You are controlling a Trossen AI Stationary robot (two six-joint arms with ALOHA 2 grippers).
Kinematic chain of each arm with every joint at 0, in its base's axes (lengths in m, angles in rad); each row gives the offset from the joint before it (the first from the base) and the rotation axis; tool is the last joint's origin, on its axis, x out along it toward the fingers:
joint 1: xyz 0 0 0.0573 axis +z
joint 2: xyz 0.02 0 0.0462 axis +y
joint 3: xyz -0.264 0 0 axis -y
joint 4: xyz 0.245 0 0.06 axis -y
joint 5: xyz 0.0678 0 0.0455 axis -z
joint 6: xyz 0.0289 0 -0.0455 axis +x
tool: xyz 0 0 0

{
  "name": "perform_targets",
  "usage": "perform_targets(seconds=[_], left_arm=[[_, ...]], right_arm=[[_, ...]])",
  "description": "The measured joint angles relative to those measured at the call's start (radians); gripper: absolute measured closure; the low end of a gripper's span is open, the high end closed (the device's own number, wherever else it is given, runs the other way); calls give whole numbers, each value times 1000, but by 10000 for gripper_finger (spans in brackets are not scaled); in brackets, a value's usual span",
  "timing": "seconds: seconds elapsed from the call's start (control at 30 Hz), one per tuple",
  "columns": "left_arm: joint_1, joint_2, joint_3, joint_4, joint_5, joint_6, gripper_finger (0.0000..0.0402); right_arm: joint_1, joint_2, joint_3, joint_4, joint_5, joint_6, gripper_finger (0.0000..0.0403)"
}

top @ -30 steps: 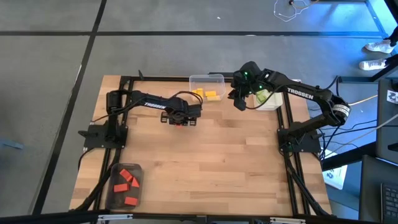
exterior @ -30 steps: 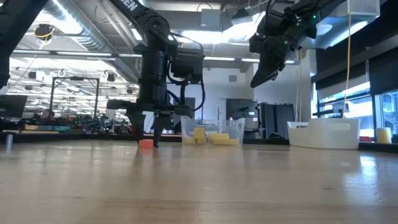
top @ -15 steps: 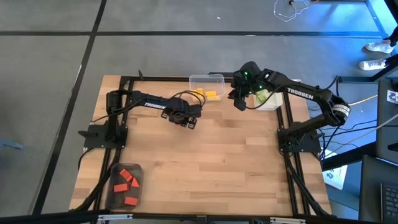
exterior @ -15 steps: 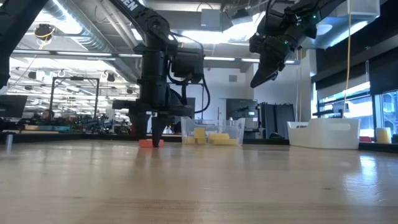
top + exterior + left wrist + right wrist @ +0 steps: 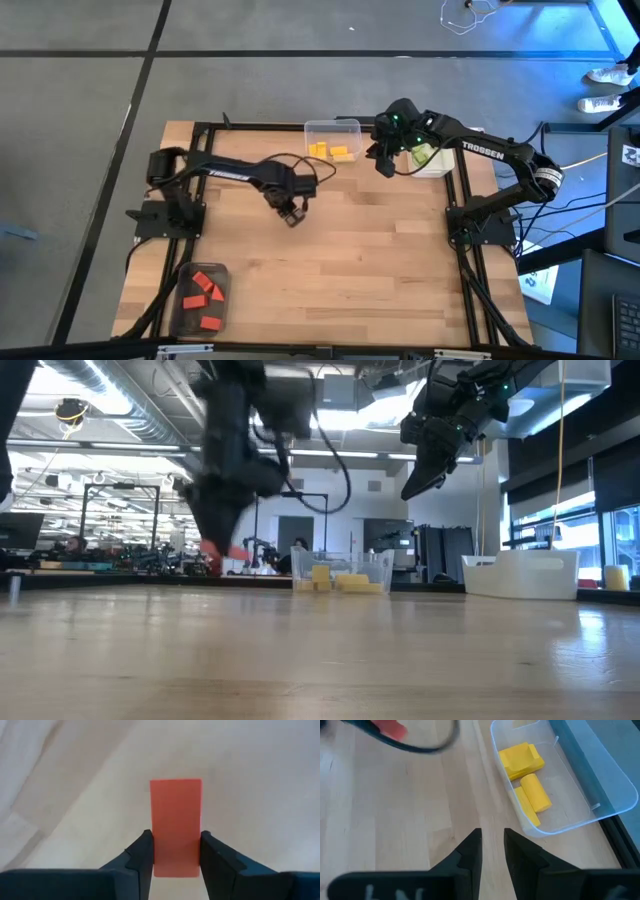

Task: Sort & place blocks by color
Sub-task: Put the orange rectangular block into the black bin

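Gripping a red block [image 5: 176, 825] between its two fingers, the left hand [image 5: 292, 214] hangs over the wooden surface [image 5: 380, 270], toward its back and left of centre. The left wrist view shows the block as a flat red rectangle, its lower end clamped, with pale wood blurred behind. In the low view that arm is smeared, and only a small red patch [image 5: 222, 550] marks the block, raised off the surface; the fingers cannot be made out there.

The right hand [image 5: 384, 165] is held high near the back edge, beside the clear container [image 5: 334, 126] of yellow blocks [image 5: 330, 152]. Its fingers stand close together with a narrow gap and nothing between them. The right wrist view shows three or four yellow pieces [image 5: 525, 775] in that container; the far end is cut off.

A dark grey container [image 5: 182, 322] at the front left corner holds several red blocks [image 5: 202, 294], partly overlapping, so the count is uncertain. A white bin [image 5: 440, 166] behind the right arm shows something light green [image 5: 424, 155], mostly hidden.
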Motion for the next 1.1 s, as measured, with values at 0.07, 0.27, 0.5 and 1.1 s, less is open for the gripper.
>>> perform_targets(seconds=[0.07, 0.27, 0.5, 1.1], left_arm=[[-30, -44, 0, -53, 13, 36, 277], [-138, -191, 0, -257, 51, 92, 277], [-297, -349, 2, -438, 154, 48, 277], [-798, -342, 2, -432, 429, -536, 277]], right_arm=[[0, 0, 0, -1, -9, -1, 321], [6, 0, 0, -1, -190, -141, 321], [66, 0, 0, -16, -354, -246, 321], [169, 0, 0, -35, -356, -239, 321]])
